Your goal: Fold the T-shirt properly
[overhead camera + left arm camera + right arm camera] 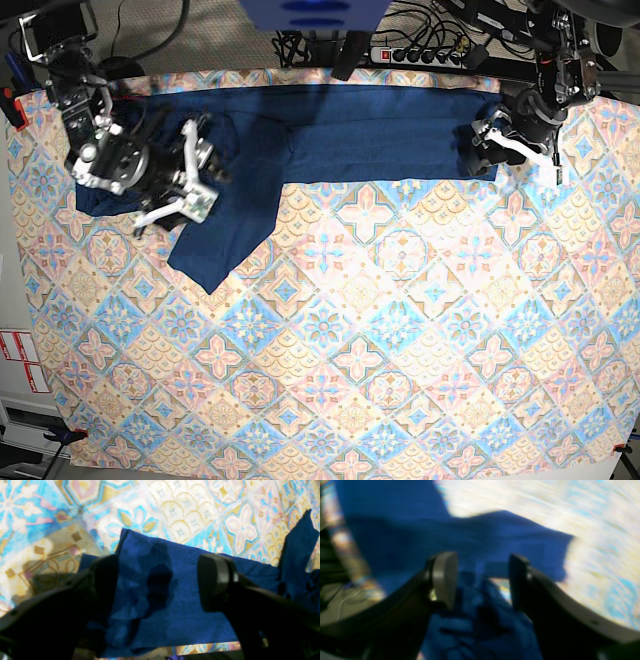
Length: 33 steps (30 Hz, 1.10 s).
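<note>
**Trainee:** Where does the dark navy, long-sleeved knit T-shirt [330,135] lie?

**Lead:** You have it stretched as a long band along the far edge of the patterned, tile-print tablecloth [380,330]. One end is bunched under your right gripper [190,180], and a flap of it trails down from there toward the middle of the cloth. The other end sits beneath your left gripper [497,148].

**Trainee:** Are the jaws holding anything?

**Lead:** No. In the left wrist view the left gripper's fingers stand wide apart over flat fabric. The right wrist view is blurred, but the right pair is also parted, with rumpled cloth below and between them, not pinched.

**Trainee:** How will it handle?

**Lead:** Judging by the creases, it is soft, light and limp. It will sag and slide over itself rather than hold a line, so you cannot push it into shape. Expect one layer to drag the one beneath.

**Trainee:** Where should I take hold?

**Lead:** Pinch a hem or corner edge, ideally the trailing flap's tip, not the middle of the bunch. Grip through all the layers you mean to move, and lift it clear before carrying it over.
</note>
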Motion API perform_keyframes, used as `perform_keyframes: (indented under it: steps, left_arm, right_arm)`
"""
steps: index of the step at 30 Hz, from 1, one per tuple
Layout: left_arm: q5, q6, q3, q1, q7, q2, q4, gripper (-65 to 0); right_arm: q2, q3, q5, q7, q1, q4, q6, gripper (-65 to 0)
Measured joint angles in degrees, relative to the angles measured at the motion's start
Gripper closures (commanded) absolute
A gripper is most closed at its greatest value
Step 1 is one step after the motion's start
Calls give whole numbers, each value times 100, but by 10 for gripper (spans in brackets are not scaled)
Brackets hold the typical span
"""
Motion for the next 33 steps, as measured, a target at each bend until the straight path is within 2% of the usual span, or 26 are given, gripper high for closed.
perform_keyframes:
  steps: [4,7,15,18,22,27,33]
  left_arm:
    - [-7,0,2,-2,0,0,0,-464]
    - [-2,0,2,-4,2,15,0,-464]
    - [-17,2,9,2,2,81,0,-464]
    - [-4,4,7,0,0,74,0,-464]
    - [-7,-2,9,0,0,81,0,-464]
    - [-7,17,7,0,0,66,0,-464]
    - [-2,17,2,2,0,76,0,-464]
  right_arm:
    - [-616,798,-20,-52,308,-479,39,-325]
    - [-901,1082,-13,37,809,-1213,-22,-325]
    - [-944,1147,-83,46,1818,-3705,-13,-325]
    - [-1143,1193,-81,378,2024,-4273,-44,-325]
    - [-1366,1191,-46,675,2216,-4964,0,-325]
    - [-1279,1220,-107,1099,2457,-5661,-46,-325]
    - [-1303,1222,-83,1403,2636,-5823,-17,-325]
